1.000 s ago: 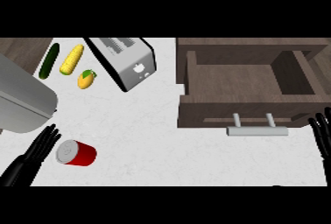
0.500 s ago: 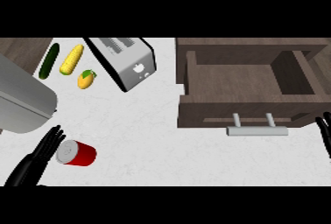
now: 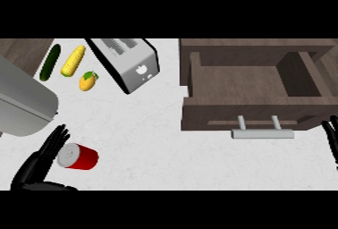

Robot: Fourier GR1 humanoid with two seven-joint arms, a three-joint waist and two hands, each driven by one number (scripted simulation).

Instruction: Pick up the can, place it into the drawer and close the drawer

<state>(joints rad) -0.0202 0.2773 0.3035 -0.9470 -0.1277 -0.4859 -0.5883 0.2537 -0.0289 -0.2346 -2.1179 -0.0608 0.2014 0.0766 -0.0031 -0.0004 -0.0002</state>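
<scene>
A pale, speckled worktop [image 3: 165, 134] fills the head view, with a brown drawer [image 3: 254, 91] pulled open at the upper right. The drawer's inside is bare wood, and a grey bar handle [image 3: 261, 133] juts from its front panel toward the lower edge. At the far left a large grey metal body [image 3: 23, 105] runs off the edge of the view. A silver toaster [image 3: 128, 62] lies at a slant near the top centre, its slots facing up and left. Left of the toaster lie a dark green cucumber [image 3: 50, 62], a yellow corn cob [image 3: 73, 60] and, below them, a small orange-yellow fruit [image 3: 88, 81].

The red can [image 3: 79, 156] stands upright on the worktop at the lower left, well apart from the drawer, its grey top facing up. That black hand comes up from the lower left corner with its fingers [image 3: 56, 138] straight and spread, pointing up and slightly right; they lie against the can's left side, not curled round it. The thumb lies low along the bottom edge, under the can.

The right hand [image 3: 330, 138] shows only as straight black fingers at the right edge, just beside the handle's right end, open and holding nothing.
</scene>
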